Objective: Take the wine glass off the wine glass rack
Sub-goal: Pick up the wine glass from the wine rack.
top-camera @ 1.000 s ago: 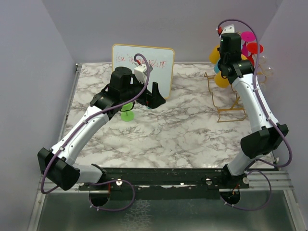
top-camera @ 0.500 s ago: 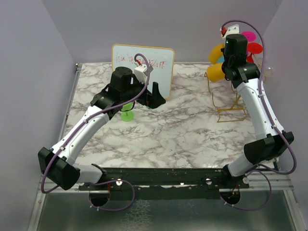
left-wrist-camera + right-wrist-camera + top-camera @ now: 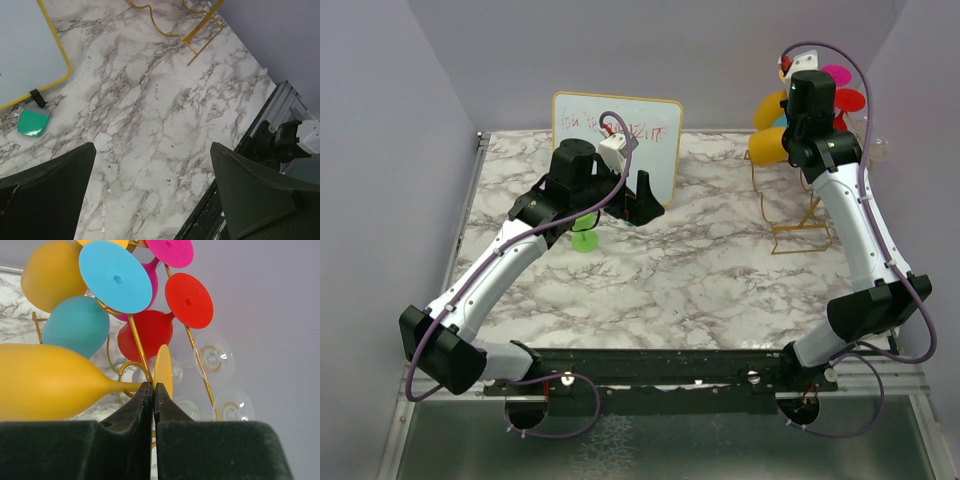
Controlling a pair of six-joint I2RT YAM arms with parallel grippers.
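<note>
Right gripper (image 3: pixel 152 385) has risen — pinching the yellow wine glass (image 3: pixel 45 382) stem.

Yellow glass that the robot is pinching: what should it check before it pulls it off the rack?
1. Right gripper shut on the yellow wine glass's stem: ok.
2. Stem out of the wine glass rack's hook: cannot tell, the gripper hides it.
3. Room beside the neighbours: not ok, the blue glass hangs right above the yellow bowl.
4. Left gripper open, away from the rack: ok.
5. Bare table for setting down: ok.
</note>
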